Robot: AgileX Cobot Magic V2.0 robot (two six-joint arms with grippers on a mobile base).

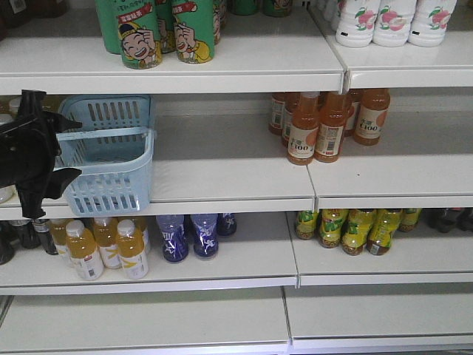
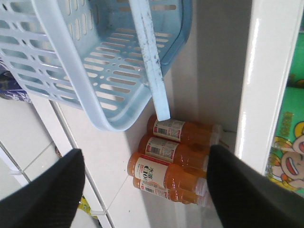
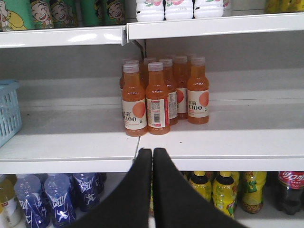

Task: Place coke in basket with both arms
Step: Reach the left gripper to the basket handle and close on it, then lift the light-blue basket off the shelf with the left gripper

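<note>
The light blue slotted plastic basket [image 1: 111, 196] sits at the left end of the white middle shelf [image 1: 222, 170], its near wall close to the shelf's front edge, which keeps it within easy reach from the aisle. In the left wrist view its thin swing handle [image 2: 149, 61] lies across the opening and over the rim, where it could get in a bottle's way.

The black left gripper [image 2: 145, 159] faces the basket from the left. Its 2 fingers are spread wide with nothing between them, and the basket is just ahead. This looks like a stance for taking the rim or handle, so the basket stays put while the other arm loads it.

The black right gripper [image 3: 152, 154] is held well back from the shelves, out of the front-facing view. Its 2 fingers are pressed together and empty, pointing at the cluster of orange juice bottles [image 3: 159, 99].

The coke bottle shows at the right edge of the right wrist view. A dark cola bottle with a red label [image 3: 289, 190] stands on the lower shelf to the right, and that is the coke. The right arm therefore has to reach the coke and open its jaws first, so the task seems barely begun.
</note>
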